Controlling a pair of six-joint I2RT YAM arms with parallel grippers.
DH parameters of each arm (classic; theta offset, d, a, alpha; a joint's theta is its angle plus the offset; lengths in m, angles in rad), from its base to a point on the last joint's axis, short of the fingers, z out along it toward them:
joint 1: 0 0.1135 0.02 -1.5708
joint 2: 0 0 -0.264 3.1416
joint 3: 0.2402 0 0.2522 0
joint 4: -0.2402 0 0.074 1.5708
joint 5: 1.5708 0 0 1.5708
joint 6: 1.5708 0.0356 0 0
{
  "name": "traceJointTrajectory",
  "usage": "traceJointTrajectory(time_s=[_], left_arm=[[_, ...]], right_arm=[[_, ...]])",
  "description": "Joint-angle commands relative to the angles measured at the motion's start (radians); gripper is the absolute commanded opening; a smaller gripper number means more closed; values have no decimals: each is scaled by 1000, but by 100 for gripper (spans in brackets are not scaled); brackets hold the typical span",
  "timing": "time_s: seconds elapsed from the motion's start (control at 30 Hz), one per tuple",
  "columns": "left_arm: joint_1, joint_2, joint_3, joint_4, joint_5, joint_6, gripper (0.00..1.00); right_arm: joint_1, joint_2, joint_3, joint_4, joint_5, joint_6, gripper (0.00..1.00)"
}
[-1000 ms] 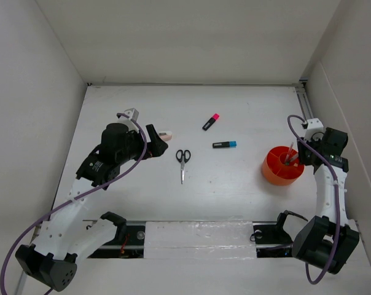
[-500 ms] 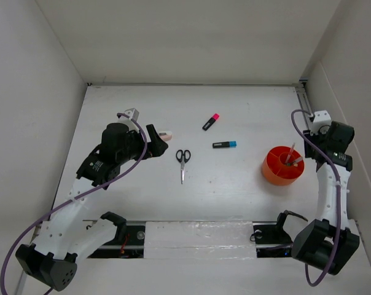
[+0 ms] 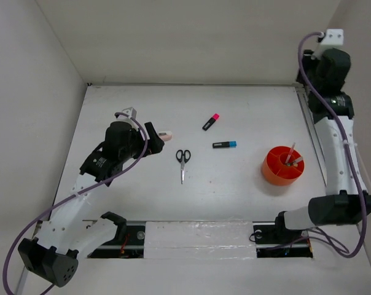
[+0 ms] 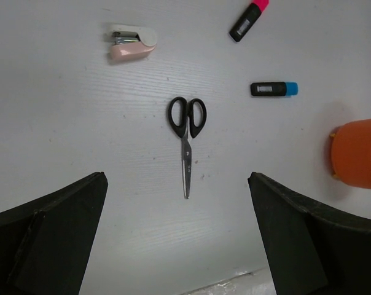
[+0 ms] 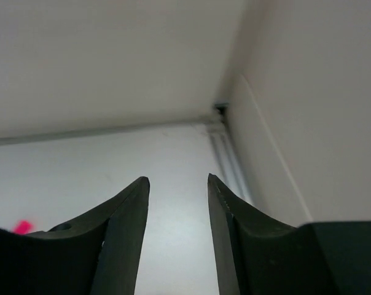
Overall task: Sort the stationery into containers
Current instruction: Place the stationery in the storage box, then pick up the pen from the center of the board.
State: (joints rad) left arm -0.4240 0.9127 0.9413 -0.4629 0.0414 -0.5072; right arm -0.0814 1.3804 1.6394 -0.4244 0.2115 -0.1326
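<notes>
Black-handled scissors lie mid-table, also in the left wrist view. A pink-capped marker and a blue-capped marker lie beyond them. A pink-white stapler lies just off my left gripper, which is open and empty above the table. The orange tub stands at the right with thin pens in it. My right gripper is open and empty, and its arm is raised high by the back right corner. No yellow eraser is visible.
White walls close in the table on the left, back and right. A rail runs along the right edge. A taped strip lies along the near edge between the arm bases.
My right arm has risen from just beside the orange tub, up and back towards the back right corner. My left arm has barely moved.
</notes>
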Motion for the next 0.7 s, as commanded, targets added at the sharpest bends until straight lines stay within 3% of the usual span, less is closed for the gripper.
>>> traceJointTrajectory(time_s=[0.0, 0.03, 0.13, 0.2, 0.27, 0.37, 0.5, 0.57, 0.67], left_arm=[[2, 12, 13, -2, -102, -30, 99], [2, 12, 13, -2, -119, -39, 99], [2, 34, 13, -25, -182, -65, 99], [2, 61, 13, -36, -196, -88, 99], [2, 86, 13, -36, -196, -103, 99], [2, 141, 25, -36, -196, -143, 99], [2, 205, 45, 26, -137, -174, 99], [-28, 261, 91, 47, -149, -195, 99], [-133, 382, 210, 47, -234, -186, 99]], right_arm=[[241, 49, 161, -137, 141, 134, 50], [296, 49, 162, -114, 161, 145, 52], [467, -4, 108, -25, 210, 195, 76], [531, -38, 71, -7, 134, 291, 92], [531, -60, 39, 4, -4, 356, 100], [507, -118, -73, 117, -326, 386, 100], [381, -164, -164, 210, -558, 490, 100], [332, -121, -124, 56, -452, 567, 100], [425, -144, -61, -103, -131, 555, 100]])
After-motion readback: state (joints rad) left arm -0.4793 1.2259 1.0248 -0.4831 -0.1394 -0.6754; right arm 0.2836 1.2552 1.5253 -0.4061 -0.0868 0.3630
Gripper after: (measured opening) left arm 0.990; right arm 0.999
